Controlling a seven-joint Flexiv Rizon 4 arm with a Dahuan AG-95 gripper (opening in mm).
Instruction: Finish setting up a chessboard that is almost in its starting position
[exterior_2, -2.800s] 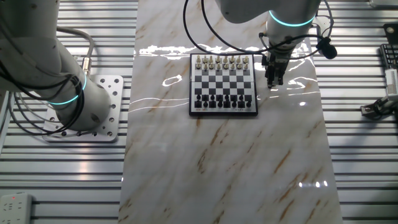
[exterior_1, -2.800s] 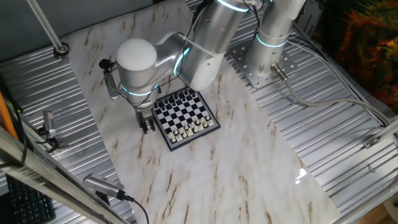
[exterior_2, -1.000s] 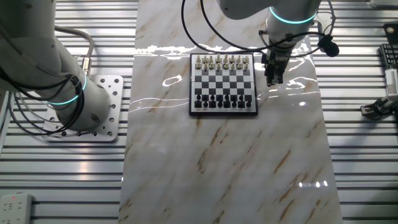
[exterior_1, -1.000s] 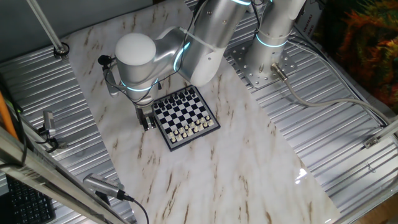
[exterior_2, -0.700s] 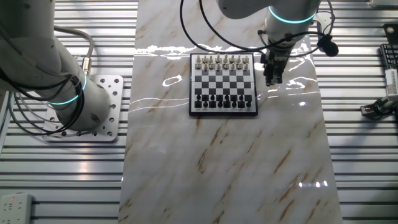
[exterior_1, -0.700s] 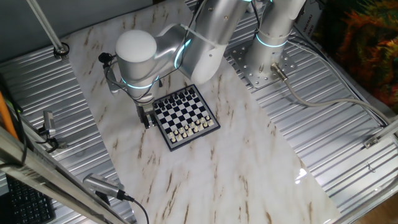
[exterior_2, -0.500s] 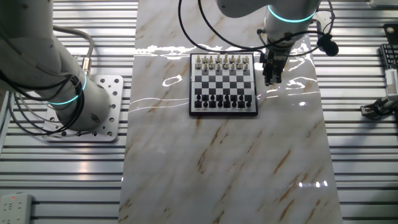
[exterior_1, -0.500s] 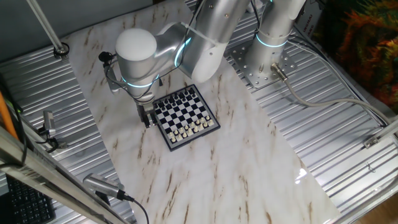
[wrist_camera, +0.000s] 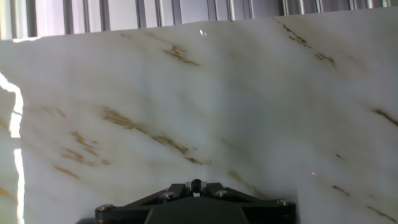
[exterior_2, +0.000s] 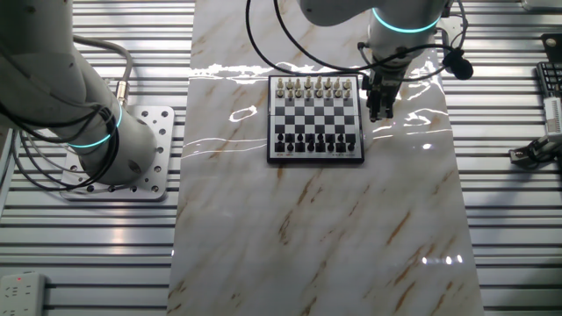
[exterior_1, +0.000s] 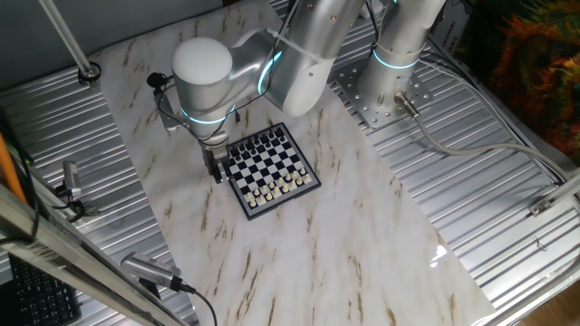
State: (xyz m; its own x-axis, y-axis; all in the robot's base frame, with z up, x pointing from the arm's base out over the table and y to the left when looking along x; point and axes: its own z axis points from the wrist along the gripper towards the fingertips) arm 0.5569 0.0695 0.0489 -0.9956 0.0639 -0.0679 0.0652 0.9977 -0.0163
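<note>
The chessboard [exterior_1: 269,170] lies on the marble sheet, with dark pieces along its far edge and pale pieces along its near edge. In the other fixed view the chessboard [exterior_2: 316,118] has pale pieces on top and dark pieces below. My gripper [exterior_1: 217,174] hangs just off the board's left side, fingers pointing down; in the other fixed view my gripper [exterior_2: 378,112] is at the board's right edge. In the hand view the gripper [wrist_camera: 196,184] has its jaws drawn together on nothing. The board is out of the hand view.
The marble sheet [exterior_2: 316,228] lies on a ribbed metal table [exterior_2: 500,202]. The arm's base [exterior_1: 385,91] stands behind the board. A second arm [exterior_2: 79,105] stands at the left. Camera stands [exterior_1: 72,186] are at the table's edge.
The gripper has shifted a little along the board's side towards the board's edge and slightly up from the sheet. The board and its pieces have not moved.
</note>
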